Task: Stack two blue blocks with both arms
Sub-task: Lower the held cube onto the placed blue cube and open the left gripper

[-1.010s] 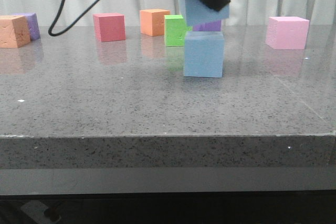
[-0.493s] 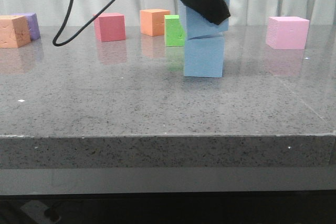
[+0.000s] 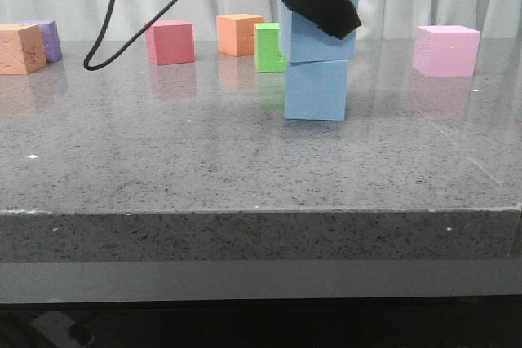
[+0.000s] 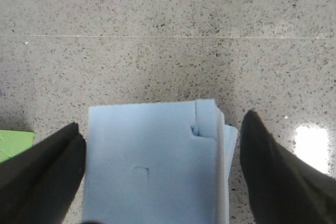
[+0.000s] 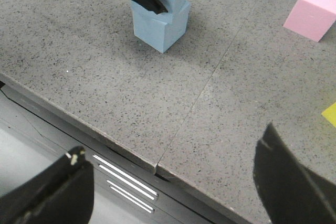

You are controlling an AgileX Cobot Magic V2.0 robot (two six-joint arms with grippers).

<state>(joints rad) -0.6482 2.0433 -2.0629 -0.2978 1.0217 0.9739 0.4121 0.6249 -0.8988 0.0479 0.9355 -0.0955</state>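
Note:
Two pale blue blocks are stacked mid-table. The upper blue block [image 3: 314, 45] rests flat on the lower blue block [image 3: 316, 91], slightly offset. My left gripper [image 3: 322, 6] straddles the upper block from above. In the left wrist view [image 4: 163, 171] one finger lies against the block [image 4: 147, 166] and the other finger [image 4: 268, 171] stands off it with a small gap; a sliver of the lower block [image 4: 232, 145] shows beneath. My right gripper [image 5: 173, 182] is wide open and empty, over the table's front edge, well short of the stack [image 5: 157, 27].
At the back stand a green cube [image 3: 269, 46], an orange cube [image 3: 239, 34], a red cube [image 3: 170, 41], another orange cube [image 3: 20, 48] and a purple cube [image 3: 50, 38] at far left. A pink cube [image 3: 446, 50] is at right. A black cable [image 3: 106, 22] hangs left.
The upper blue block came down from the air, touched the lower one tilted, and now lies flat on it. The left gripper came down with it.

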